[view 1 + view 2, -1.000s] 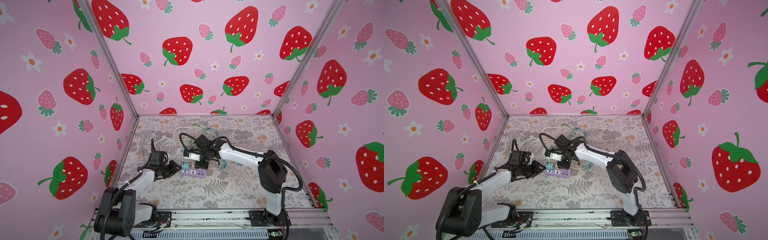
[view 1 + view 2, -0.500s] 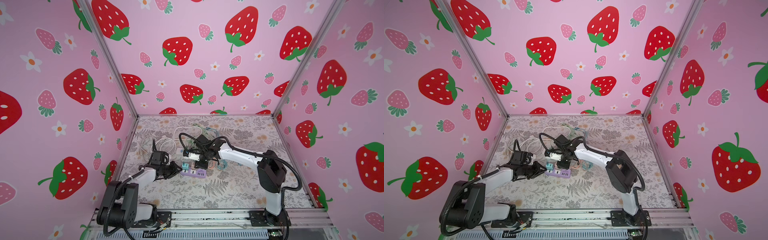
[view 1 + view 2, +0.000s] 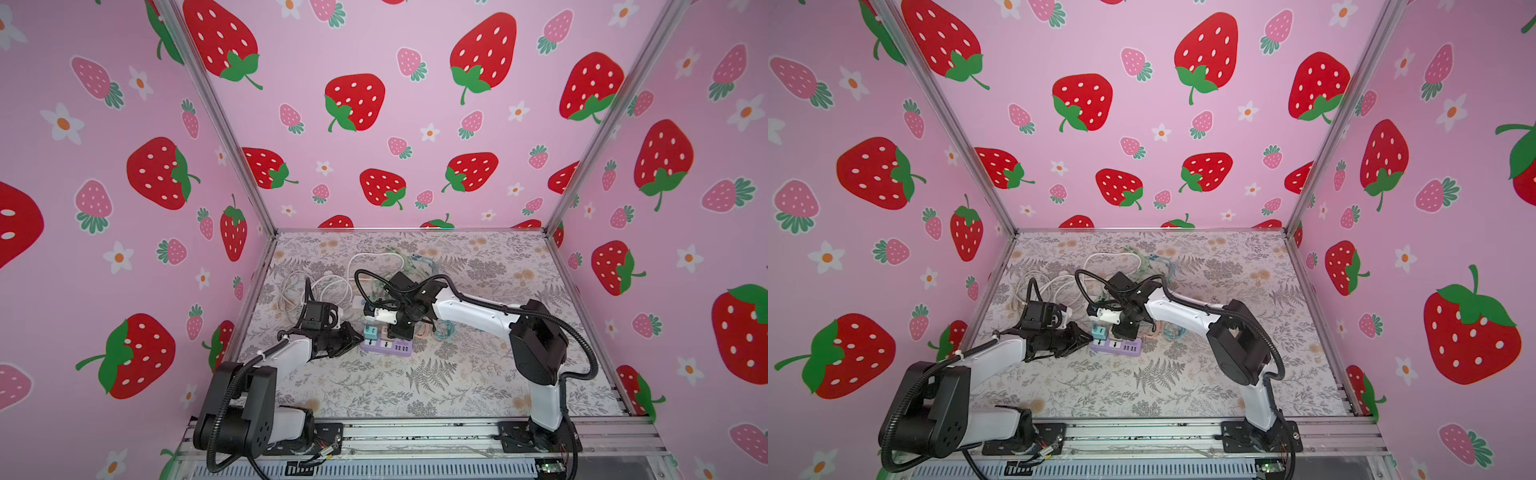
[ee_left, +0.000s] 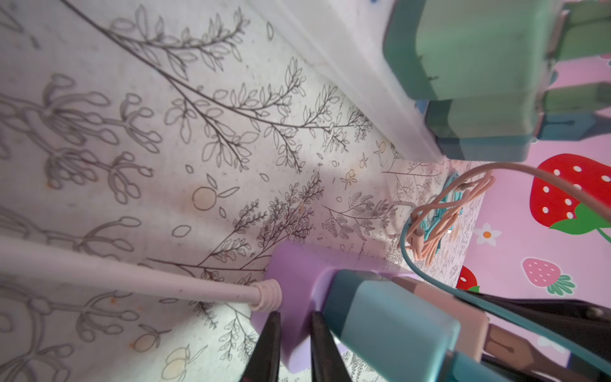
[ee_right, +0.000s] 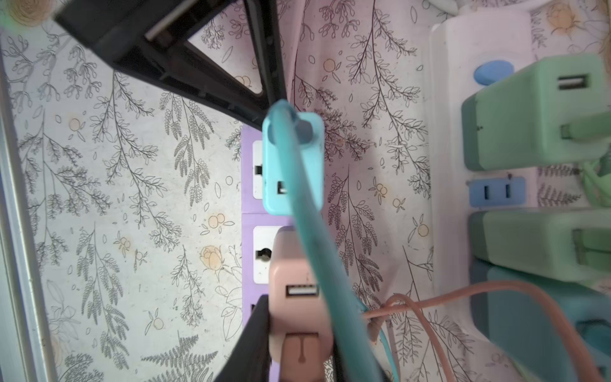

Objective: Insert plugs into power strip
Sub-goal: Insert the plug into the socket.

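Now that the purple power strip [image 3: 388, 345] on the bench [image 3: 457, 386] is pinched at its end by my just-narrowed left fingers [image 4: 264, 350], it should stay put. My right fingers [image 5: 253, 340] clamp the peach-pink plug [image 5: 287, 268] at the socket beside the teal-blue plug [image 5: 315, 158].

A lilac power strip [image 3: 1116, 347] is pictured with a teal plug [image 3: 1099, 332] seated near its left end; the left gripper [image 3: 1087, 339] is set against that end, the right gripper [image 3: 1124, 331] poised over the strip, white cords [image 3: 1059, 279] coiled farther back.
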Motion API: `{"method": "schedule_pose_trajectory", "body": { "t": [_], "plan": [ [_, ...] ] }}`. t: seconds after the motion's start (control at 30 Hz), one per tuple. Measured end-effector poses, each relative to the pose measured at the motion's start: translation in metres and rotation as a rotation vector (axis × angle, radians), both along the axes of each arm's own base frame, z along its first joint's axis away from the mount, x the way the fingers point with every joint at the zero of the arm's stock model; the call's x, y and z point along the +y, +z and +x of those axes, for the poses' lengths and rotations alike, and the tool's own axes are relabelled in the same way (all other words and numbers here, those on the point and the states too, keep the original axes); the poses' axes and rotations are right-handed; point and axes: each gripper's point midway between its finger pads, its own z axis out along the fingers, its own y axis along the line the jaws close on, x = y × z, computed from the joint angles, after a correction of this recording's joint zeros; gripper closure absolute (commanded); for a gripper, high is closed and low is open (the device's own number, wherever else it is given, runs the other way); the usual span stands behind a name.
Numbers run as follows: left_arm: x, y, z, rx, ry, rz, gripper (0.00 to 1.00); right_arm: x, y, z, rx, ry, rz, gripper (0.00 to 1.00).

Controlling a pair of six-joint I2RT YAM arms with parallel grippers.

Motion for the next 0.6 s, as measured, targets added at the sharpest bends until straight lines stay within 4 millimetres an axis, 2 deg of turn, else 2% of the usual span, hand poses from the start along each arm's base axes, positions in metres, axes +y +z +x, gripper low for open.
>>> {"method": "schedule_pose_trajectory", "body": {
  "t": [0.6],
  "plan": [
    [0.0001, 0.0005, 0.0008, -0.005, 0.000, 0.000, 0.83, 0.0019, -0.0053, 0.0011, -0.035, 0.008, -0.045, 1.00]
  ]
}}
